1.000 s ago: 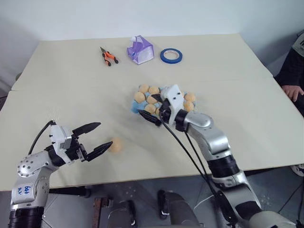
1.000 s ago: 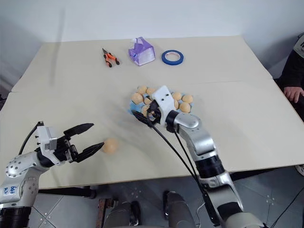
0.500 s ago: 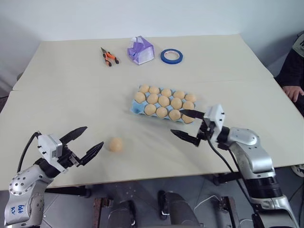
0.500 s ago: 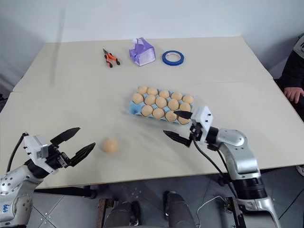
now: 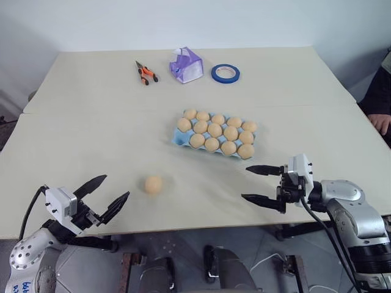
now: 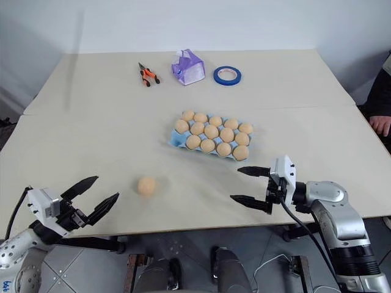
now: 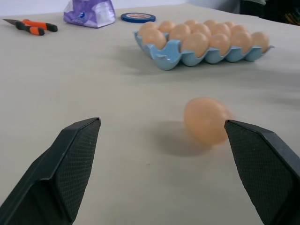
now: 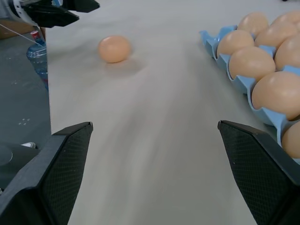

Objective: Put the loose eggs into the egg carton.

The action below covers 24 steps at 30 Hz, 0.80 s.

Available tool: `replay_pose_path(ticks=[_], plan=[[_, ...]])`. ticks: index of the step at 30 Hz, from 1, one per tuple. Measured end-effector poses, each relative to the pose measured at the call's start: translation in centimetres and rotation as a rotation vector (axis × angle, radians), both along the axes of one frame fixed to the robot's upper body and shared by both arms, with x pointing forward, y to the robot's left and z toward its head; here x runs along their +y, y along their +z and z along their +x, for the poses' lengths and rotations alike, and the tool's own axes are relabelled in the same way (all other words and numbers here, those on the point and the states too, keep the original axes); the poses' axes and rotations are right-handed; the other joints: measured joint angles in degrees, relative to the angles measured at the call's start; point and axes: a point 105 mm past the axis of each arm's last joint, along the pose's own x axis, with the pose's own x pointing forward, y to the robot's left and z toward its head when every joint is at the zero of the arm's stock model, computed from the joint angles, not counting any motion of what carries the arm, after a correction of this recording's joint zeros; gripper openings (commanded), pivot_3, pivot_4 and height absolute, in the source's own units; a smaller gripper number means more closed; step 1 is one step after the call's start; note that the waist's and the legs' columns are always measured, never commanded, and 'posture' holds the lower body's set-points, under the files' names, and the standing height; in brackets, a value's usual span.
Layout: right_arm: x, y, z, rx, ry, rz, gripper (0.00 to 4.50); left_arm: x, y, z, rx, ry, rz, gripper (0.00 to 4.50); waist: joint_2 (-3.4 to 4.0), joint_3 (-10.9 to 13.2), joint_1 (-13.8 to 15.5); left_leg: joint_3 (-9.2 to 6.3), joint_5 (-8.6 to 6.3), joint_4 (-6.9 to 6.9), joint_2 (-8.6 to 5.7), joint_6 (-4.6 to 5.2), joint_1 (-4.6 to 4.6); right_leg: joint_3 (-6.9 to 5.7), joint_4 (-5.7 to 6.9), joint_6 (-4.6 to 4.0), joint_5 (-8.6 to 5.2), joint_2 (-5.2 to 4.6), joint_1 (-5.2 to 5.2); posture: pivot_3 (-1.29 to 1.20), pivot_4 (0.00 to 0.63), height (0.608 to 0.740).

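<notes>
One egg [image 5: 153, 184] lies alone on the desk [image 5: 91, 134], near the front edge, well apart from the carton [image 5: 215, 135], which sits mid-desk with eggs in its cups. The left pincer [image 5: 105, 195] hovers released at the front left edge, just beside the egg. The right pincer [image 5: 258, 184] is released and empty, in front of the carton.
</notes>
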Motion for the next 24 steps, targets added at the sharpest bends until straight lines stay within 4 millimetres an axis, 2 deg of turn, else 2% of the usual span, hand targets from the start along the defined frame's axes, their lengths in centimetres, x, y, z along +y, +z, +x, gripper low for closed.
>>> replay_pose_path(ticks=[5, 9, 17, 21, 24], plan=[[-0.2, 0.2, 0.2, -0.007, -0.018, 0.000, 4.47, -3.1, 0.9, 1.1, -0.046, -0.085, 0.025, 4.50, 0.00, 0.0, 0.7, -0.04, -0.01, 0.00, -0.02, 0.03, -0.01, 0.01, -0.10, 0.06, 0.03, 0.01, 0.08, 0.00, 0.150, 0.740], [-0.2, 0.4, 0.3, -0.014, -0.032, -0.001, 4.47, -5.5, 0.8, 3.3, -0.044, -0.097, 0.064, 4.50, 0.01, 0.0, 1.4, -0.04, 0.00, -0.01, -0.03, 0.05, -0.01, 0.02, -0.10, 0.09, 0.05, 0.02, 0.08, 0.00, 0.150, 0.740], [-0.3, 0.4, 0.5, -0.012, -0.068, -0.006, 4.47, -6.8, -3.0, 5.2, 0.081, -0.095, 0.139, 4.50, 0.01, 0.0, 1.4, -0.07, 0.04, 0.00, 0.00, 0.26, 0.01, -0.02, 0.09, 0.11, 0.06, 0.04, 0.05, 0.00, 0.150, 0.740], [-0.4, 0.3, 0.7, -0.009, -0.096, -0.006, 4.50, -7.1, -3.4, 5.8, 0.073, -0.100, 0.168, 3.63, 0.01, 0.0, 1.3, -0.06, -0.02, 0.02, -0.01, 0.18, 0.01, -0.01, 0.08, 0.11, 0.06, 0.02, 0.06, 0.00, 0.150, 0.740], [-0.5, 0.2, 0.8, -0.006, -0.114, -0.007, 4.50, -7.3, -3.4, 5.8, 0.070, -0.109, 0.165, 2.59, 0.01, 0.0, 1.4, -0.05, -0.02, 0.02, -0.01, 0.21, 0.01, -0.02, 0.09, 0.11, 0.06, 0.01, 0.06, 0.00, 0.150, 0.740]])
